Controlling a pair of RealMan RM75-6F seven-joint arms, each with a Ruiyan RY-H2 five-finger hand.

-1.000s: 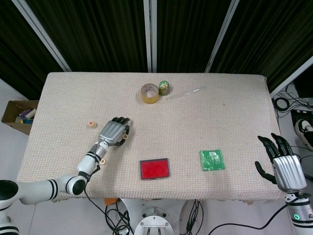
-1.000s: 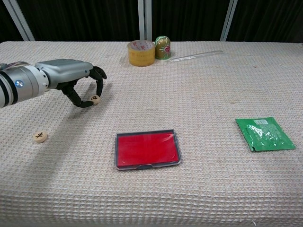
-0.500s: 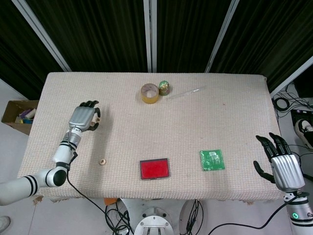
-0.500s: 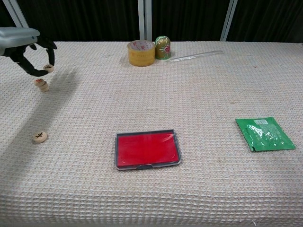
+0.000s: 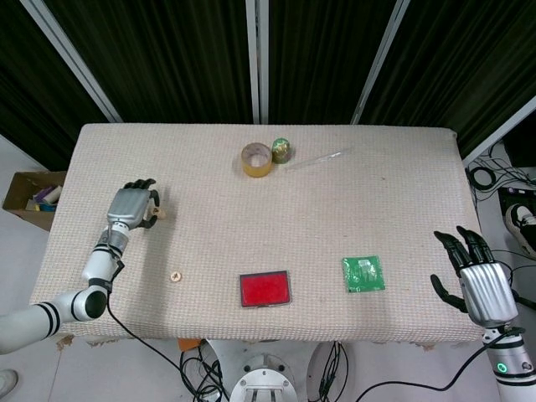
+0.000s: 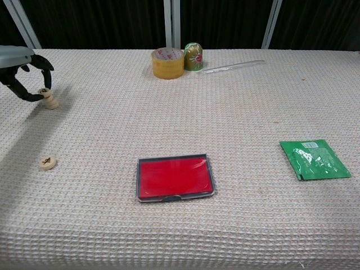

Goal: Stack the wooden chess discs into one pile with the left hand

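You have wooden chess discs in three spots: one lone disc (image 6: pixel 47 162) lying flat, one pinched disc (image 6: pixel 43 90) in the left hand (image 6: pixel 22 73), and one short pile (image 6: pixel 52 102) right under it. How many discs the pile holds is too small to tell. You have two hands in view, counting the right hand (image 5: pixel 480 285). On the table (image 6: pixel 253 225) there is one tape roll (image 6: pixel 167 62), one gold egg-shaped item (image 6: pixel 194 56), one clear stick (image 6: pixel 233 66), one red case (image 6: pixel 175 178) and one green packet (image 6: pixel 315 160). One cardboard box (image 5: pixel 25 197) sits off the table.
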